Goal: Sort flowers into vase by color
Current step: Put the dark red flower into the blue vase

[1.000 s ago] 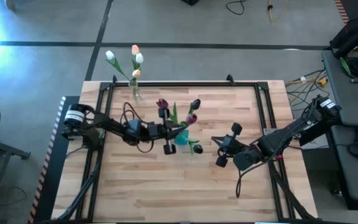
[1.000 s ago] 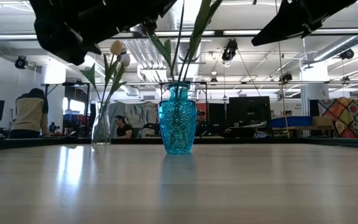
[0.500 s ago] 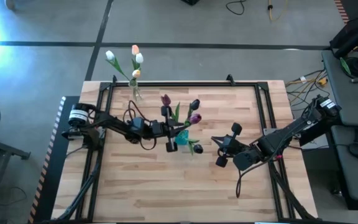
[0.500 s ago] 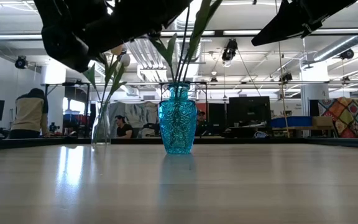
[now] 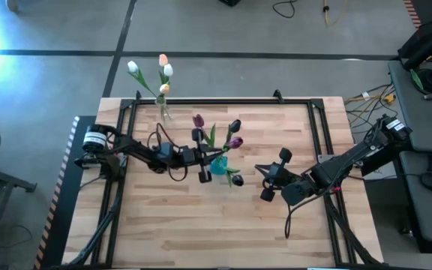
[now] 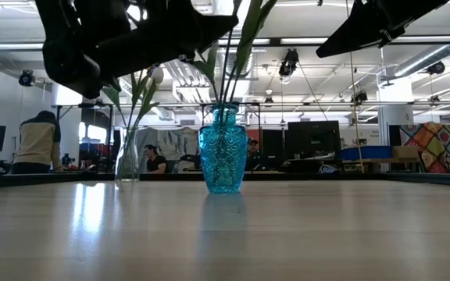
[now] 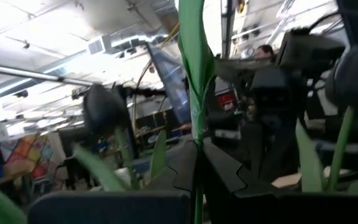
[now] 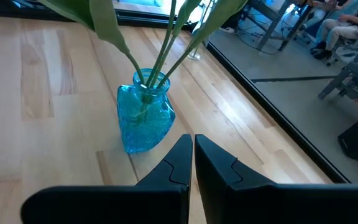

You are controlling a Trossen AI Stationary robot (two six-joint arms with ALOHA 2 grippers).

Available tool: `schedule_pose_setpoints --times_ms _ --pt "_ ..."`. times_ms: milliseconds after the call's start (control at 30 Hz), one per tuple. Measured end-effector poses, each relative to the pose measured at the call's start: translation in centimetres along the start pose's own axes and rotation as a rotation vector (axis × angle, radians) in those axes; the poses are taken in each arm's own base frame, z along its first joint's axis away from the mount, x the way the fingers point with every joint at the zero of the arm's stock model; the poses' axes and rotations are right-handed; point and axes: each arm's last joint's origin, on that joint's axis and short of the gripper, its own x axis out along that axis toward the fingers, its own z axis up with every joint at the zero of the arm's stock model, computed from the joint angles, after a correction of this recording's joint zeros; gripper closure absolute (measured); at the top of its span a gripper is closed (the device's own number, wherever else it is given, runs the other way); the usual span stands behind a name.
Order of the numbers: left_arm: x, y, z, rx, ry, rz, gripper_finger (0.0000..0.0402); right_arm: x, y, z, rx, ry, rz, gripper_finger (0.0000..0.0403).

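**Holding a purple tulip over the blue vase: a tip-over is the main risk**

Clamping a green stem [image 7: 196, 143] between its closed fingers, the left gripper [image 5: 203, 156] sits just beside the blue vase [image 5: 219, 164] near the middle of the desk [image 5: 201, 232]. The stem belongs to a dark purple tulip [image 5: 199, 121] whose head leans toward the desk's far edge. Other purple tulips [image 5: 235, 142] already stand in the same vase, their stems [image 8: 166, 43] crowding its narrow neck, so the dark flowers look nearly sorted. The pale flowers [image 5: 163, 69], white and peach, stand in a clear glass vase [image 6: 127, 164] at the far edge, well apart.

The likely trouble comes from the held stem. If it is already seated in the neck and the gripper moves sideways before letting go, I judge it could lever the vase over or drag it across the smooth wood. If the stem tip is not yet inside, which I cannot tell from these views, a release would drop the tulip onto the desk. The crowded neck could also snag leaves and lift a neighbouring flower out on withdrawal.

The right gripper [image 5: 270, 183] waits on the other side of the blue vase, fingers pressed together on nothing, pointing at the vase; an advance could knock it.
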Motion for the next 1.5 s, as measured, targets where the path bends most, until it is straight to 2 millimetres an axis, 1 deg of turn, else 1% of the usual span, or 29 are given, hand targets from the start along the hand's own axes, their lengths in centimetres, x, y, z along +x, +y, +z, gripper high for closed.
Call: schedule_pose_setpoints --times_ms 300,833,1000,1500 --pt "-1.2 0.0 -0.8 0.025 0.066 0.039 0.0401 0.0 0.0 0.0 0.000 0.000 0.000 0.0390" --pt "-3.3 -0.1 -1.9 0.015 0.144 0.023 0.0401 0.0 0.0 0.0 0.000 0.000 0.000 0.0390" --pt "-4.1 0.1 -2.1 0.019 0.189 0.083 0.0386 0.0 0.0 0.0 0.000 0.001 0.001 0.0390" --pt "-6.3 0.5 -1.5 0.008 0.218 0.077 0.0345 0.0 0.0 0.0 0.000 0.002 0.004 0.0390"
